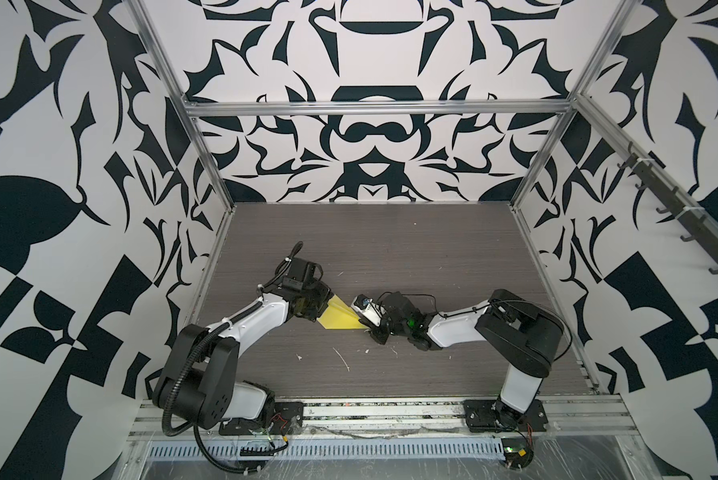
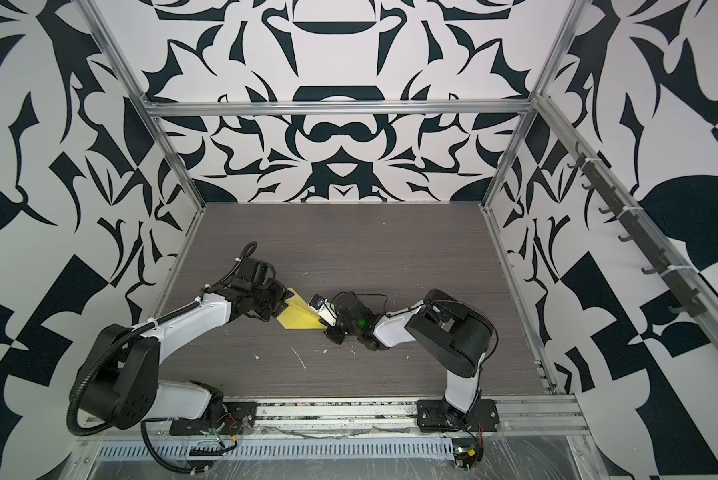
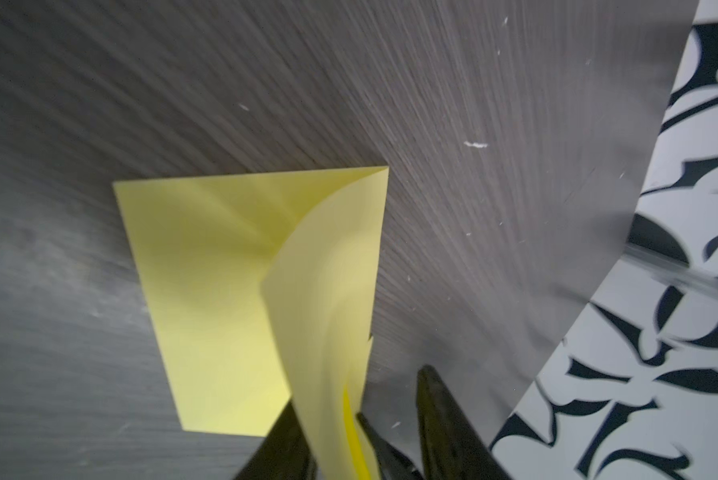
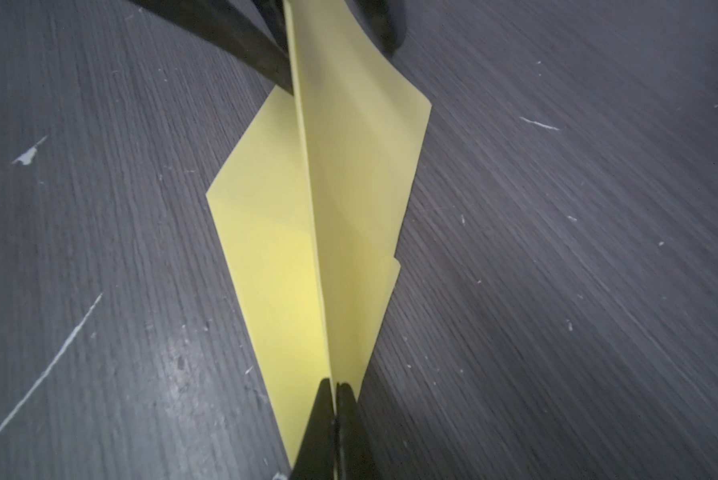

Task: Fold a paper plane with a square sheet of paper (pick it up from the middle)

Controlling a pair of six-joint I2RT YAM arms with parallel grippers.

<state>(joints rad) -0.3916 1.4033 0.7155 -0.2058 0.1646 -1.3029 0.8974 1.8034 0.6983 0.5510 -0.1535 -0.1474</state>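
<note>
The square sheet of paper (image 1: 340, 318) (image 2: 297, 318) is yellow and folded into a pointed, dart-like shape with a raised centre fold (image 4: 349, 187). It lies on the grey table between both grippers. My right gripper (image 1: 367, 328) (image 2: 324, 326) (image 4: 335, 380) is shut on the pointed end of that upright fold. At the wide end, my left gripper (image 1: 326, 305) (image 2: 284, 305) (image 3: 357, 386) stands open. The paper's lifted flap (image 3: 324, 332) sits between its fingers, against one of them and apart from the other. The wide end itself shows just beside the left gripper in both top views.
The wood-grain table (image 1: 390, 249) carries small white flecks and a long pale scratch (image 1: 342, 359) in front of the paper. Metal frame posts (image 1: 207, 166) and patterned walls close in three sides. A metal rail (image 1: 390, 409) with both arm bases runs along the front.
</note>
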